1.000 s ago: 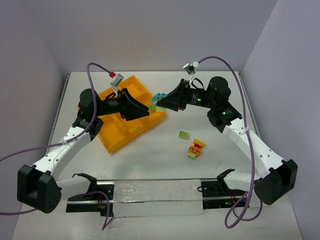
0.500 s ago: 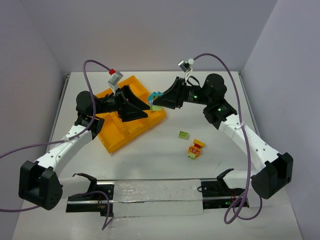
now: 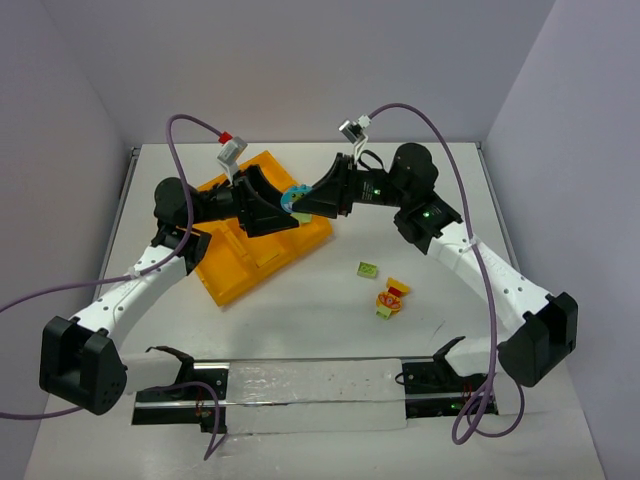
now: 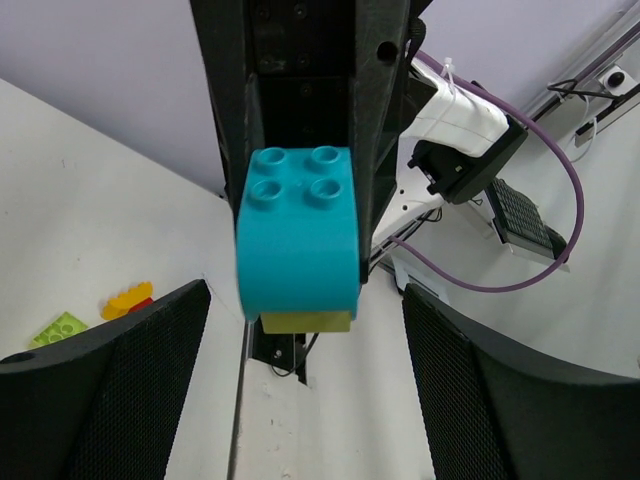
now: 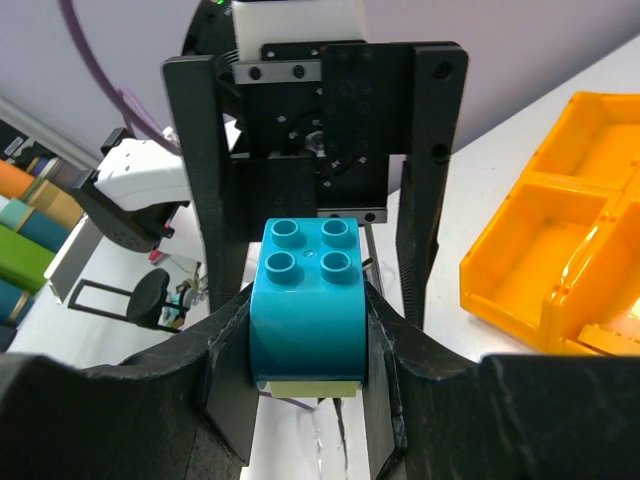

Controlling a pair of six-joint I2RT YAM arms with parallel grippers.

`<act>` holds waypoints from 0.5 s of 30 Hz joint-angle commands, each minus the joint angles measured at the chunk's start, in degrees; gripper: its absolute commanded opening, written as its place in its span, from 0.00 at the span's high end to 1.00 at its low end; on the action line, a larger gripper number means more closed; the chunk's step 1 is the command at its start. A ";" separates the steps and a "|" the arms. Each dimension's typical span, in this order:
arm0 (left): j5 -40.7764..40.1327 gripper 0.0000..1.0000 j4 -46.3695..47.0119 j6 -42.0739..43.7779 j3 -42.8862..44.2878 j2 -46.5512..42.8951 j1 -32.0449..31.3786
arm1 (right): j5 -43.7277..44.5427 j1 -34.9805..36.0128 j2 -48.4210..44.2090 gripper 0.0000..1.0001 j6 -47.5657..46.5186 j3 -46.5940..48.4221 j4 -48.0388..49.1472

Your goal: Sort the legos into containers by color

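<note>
We see red-yellow clump and green brick loose on worktop. Beyond, orange tray. Over its far edge, our right jaws clamp teal brick, pale-green brick stuck beneath. Left jaws spread wide, facing it, not touching.

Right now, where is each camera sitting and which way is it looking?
Top camera: above and behind, looking down on the table, tray, left arm and right arm.
Left wrist: on the left arm, facing the right gripper; its own open left gripper shows at the bottom.
Right wrist: on the right arm, facing the left gripper and tray; its own gripper shows below.
Shared: both wrist views show the teal brick the right gripper holds.
</note>
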 commanded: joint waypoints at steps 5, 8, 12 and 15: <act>-1.99 0.24 3.29 0.05 2.61 0.01 -1.56 | 1.60 0.77 0.42 1.00 -0.19 2.83 1.24; -2.41 0.34 3.38 0.17 2.23 -0.07 -1.77 | 1.90 0.77 0.39 1.00 0.24 2.74 1.75; -3.15 0.57 3.26 0.34 1.52 -0.38 -1.82 | 2.34 0.77 0.60 1.00 1.38 2.70 2.97; -3.90 0.90 1.00 1.63 1.92 -0.71 -1.82 | 2.86 0.86 0.60 1.00 2.14 2.29 4.01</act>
